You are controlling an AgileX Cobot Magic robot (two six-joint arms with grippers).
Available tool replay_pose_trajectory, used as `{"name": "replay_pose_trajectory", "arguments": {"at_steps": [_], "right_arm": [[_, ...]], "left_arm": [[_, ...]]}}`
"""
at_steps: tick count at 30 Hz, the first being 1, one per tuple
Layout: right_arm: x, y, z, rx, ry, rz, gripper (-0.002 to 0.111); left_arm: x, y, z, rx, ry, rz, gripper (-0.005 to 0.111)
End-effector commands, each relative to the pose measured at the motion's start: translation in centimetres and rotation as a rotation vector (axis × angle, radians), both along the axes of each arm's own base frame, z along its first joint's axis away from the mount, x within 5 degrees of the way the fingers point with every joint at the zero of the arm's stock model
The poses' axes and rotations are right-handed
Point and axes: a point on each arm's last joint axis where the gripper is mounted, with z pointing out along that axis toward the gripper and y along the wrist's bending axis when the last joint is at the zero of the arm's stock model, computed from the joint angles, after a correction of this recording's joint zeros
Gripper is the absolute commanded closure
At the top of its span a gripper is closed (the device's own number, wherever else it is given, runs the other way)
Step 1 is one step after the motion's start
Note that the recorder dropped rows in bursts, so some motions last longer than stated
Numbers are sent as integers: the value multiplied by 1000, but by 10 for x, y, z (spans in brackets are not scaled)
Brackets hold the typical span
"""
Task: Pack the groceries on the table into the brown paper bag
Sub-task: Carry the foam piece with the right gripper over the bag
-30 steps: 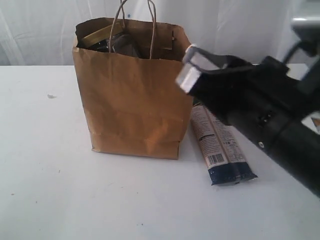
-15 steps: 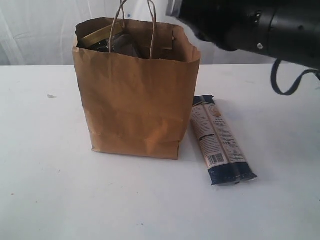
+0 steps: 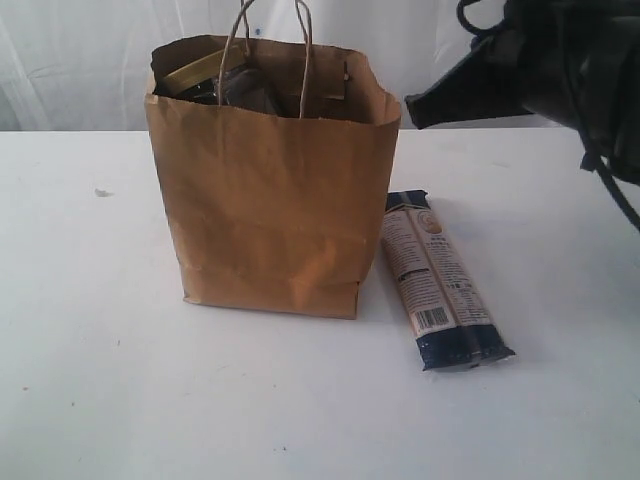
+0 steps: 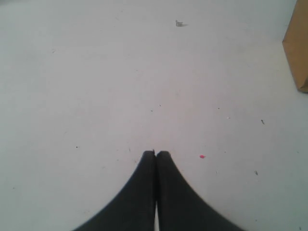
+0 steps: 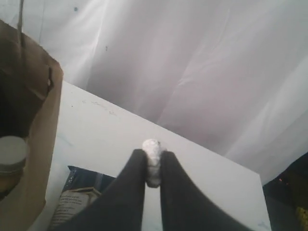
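Brown paper bag (image 3: 270,200) stands upright on white tabletop (image 3: 100,390), left of centre in ext. view. Kraft paper is creased, top rim ragged, mouth open, and twisted cord handles (image 3: 303,60) stick up. Inside near the rim: gold-coloured edge (image 3: 195,72) at back-left, dark item (image 3: 248,92) beside it; can't tell what either is. Right wrist view shows white round cap (image 5: 10,153) w/ yellow below it, inside bag. Long pale noodle packet w/ dark-blue ends lies flat on tabletop just beside bag's right side; can't tell if touching. Pale label w/ barcode faces up, dark sealed end toward camera. Not packed yet.
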Motion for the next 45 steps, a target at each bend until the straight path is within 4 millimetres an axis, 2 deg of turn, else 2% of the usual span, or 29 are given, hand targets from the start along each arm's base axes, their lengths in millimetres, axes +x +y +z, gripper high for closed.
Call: {"name": "replay_pose_trajectory", "arguments": {"at_steps": [1, 3, 5, 8, 10, 14, 17, 19, 22, 26, 27, 29, 32, 34, 36, 39, 45], "right_arm": [[9, 7, 0, -71, -2, 13, 108], [11, 9, -4, -28, 13, 0, 108], [12, 12, -6, 109, 30, -25, 108], [11, 20, -4, 407, 73, -22, 108], [10, 30, 0, 592, 124, 58, 108], [15, 39, 22, 775, 183, 331, 108], [34, 25, 37, 909, 167, 262, 108], [42, 24, 39, 917, 163, 276, 108], [47, 35, 37, 914, 214, 395, 108], [58, 45, 16, 776, 251, 443, 108], [65, 44, 6, 698, 243, 408, 108], [71, 39, 0, 683, 226, 335, 108], [72, 40, -3, 681, 234, 336, 108], [65, 49, -3, 695, 291, 450, 107], [59, 54, -3, 690, 326, 530, 98], [60, 53, -5, 637, 314, 525, 82], [57, 55, -4, 648, 338, 556, 80]], "left_arm": [[0, 0, -1, -3, -4, -6, 107], [0, 0, -1, -3, -4, -6, 107], [0, 0, -1, -3, -4, -6, 107], [0, 0, -1, -3, -4, -6, 107], [0, 0, -1, -3, -4, -6, 107], [0, 0, -1, -3, -4, -6, 107], [0, 0, -1, -3, -4, -6, 107], [0, 0, -1, -3, -4, -6, 107], [0, 0, -1, -3, -4, -6, 107], [0, 0, -1, -3, -4, -6, 107], [0, 0, -1, -3, -4, -6, 107], [0, 0, -1, -3, -4, -6, 107], [0, 0, -1, -3, -4, -6, 107], [0, 0, -1, -3, -4, -6, 107], [0, 0, -1, -3, -4, -6, 107], [0, 0, -1, -3, -4, -6, 107], [0, 0, -1, -3, -4, -6, 107]]}}
